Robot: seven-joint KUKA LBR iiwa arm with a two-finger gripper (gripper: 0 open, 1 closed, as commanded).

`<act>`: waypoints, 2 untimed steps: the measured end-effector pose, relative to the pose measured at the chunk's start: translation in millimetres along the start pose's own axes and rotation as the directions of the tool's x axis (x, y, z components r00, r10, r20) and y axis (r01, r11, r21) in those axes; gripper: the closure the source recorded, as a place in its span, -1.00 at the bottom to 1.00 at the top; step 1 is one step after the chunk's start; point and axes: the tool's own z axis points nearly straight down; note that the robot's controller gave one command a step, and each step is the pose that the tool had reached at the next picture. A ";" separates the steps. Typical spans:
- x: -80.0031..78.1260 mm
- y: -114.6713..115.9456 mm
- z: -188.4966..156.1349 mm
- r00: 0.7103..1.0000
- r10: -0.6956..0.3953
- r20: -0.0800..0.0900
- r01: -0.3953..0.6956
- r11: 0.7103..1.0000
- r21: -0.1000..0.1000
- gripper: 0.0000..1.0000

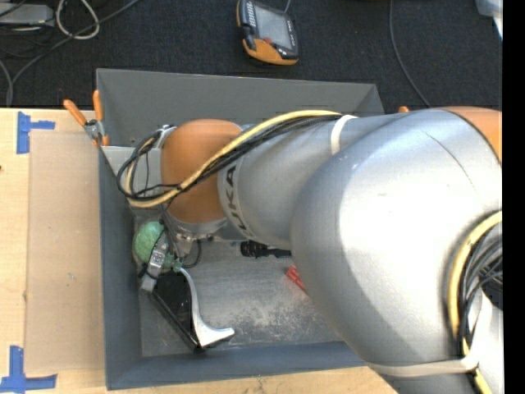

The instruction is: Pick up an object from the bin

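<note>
— Silver arm [385,220] looms closest, bent down into the left side of the bin [246,97]. Which step is this?
— The approach, I judge. Its pincer [156,265] sits low between a green ball [148,238] and a black tool [182,302] with a white end. I cannot tell how wide it stands or whether it has anything.
— Next?
— Settle on one, squeeze, lift straight.

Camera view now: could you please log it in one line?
gripper | left side of bin | beside green round thing, by black-and-white tool | hold unclear
</note>
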 end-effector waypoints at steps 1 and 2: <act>-15.3 5.6 2.4 0.999 -0.040 -0.013 0.040 0.999 0.011 1.00; -15.4 5.5 2.4 0.999 -0.040 -0.013 0.040 0.999 0.011 1.00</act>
